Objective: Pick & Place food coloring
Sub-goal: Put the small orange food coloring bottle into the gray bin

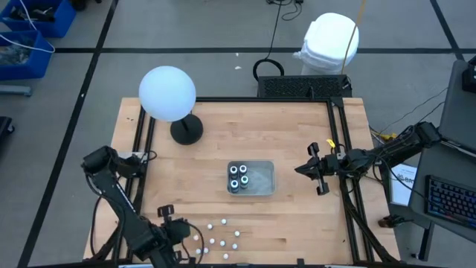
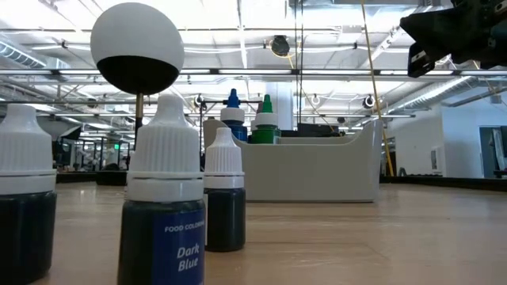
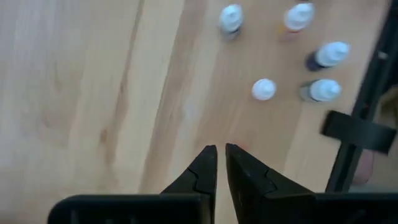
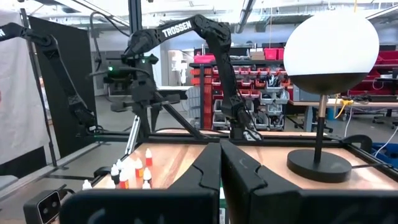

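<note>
With four bottles already in the tray (image 1: 268,176) at frame centre, the left gripper (image 1: 173,235) hovered, fingers nearly together and empty, by the loose food coloring (image 1: 223,234) at lower centre, and needed spreading before dropping squarely over one cap, while the right gripper (image 1: 311,170) waited pressed together right of the tray.

1. The left arm reaches along the counter's near left edge, its left tool (image 1: 195,237) low at the front.
2. In the left wrist view, that tool's fingers (image 3: 202,171) stand a narrow slit apart, nothing between them.
3. The right arm stretches in from the right side, its right tool (image 1: 300,170) raised, fingers (image 4: 208,168) pressed together, empty.
</note>
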